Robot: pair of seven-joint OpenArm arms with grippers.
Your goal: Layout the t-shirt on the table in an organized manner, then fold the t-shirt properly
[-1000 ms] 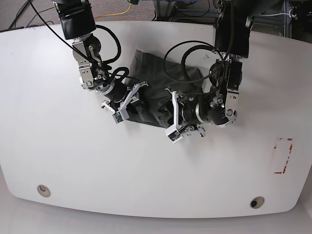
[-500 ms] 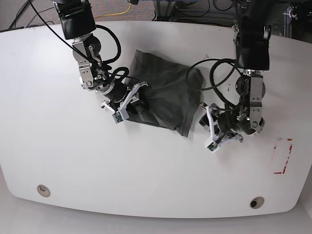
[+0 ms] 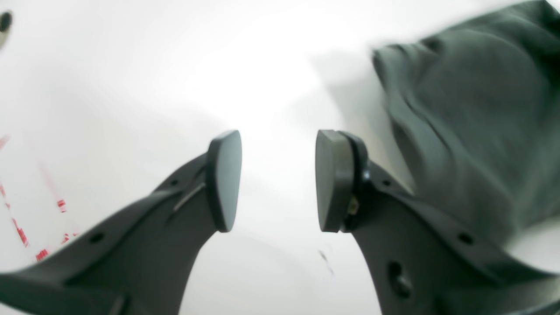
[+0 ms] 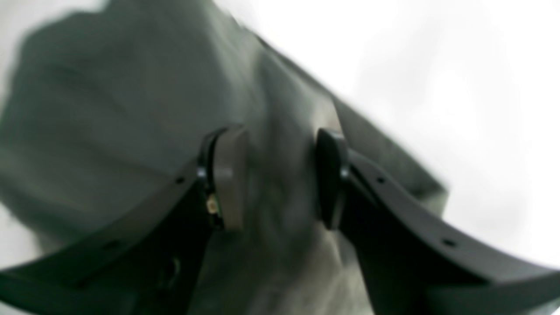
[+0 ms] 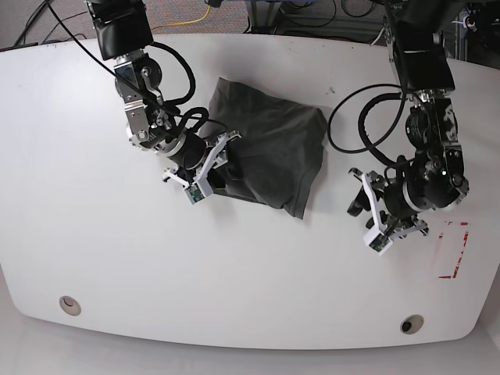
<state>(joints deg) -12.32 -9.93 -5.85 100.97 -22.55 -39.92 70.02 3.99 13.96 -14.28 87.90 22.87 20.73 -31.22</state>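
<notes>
1 t-shirt point(image 5: 266, 152), bunched, toward the table's point(image 5: 234, 297) far edge. My right gripper point(image 4: 273, 179) straddles a fold to spread it — grip unclear; left gripper point(image 3: 278, 179) open, empty.

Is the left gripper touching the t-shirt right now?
Apart. The base view shows the left gripper over bare table, with white tabletop between it and the t-shirt.

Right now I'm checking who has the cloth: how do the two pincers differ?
The left pincer is open over bare table, clear of the t-shirt; the right pincer straddles a ridge of the shirt. The left sits near the red tape; the right works at the shirt's other side. Both have dark pads.
</notes>
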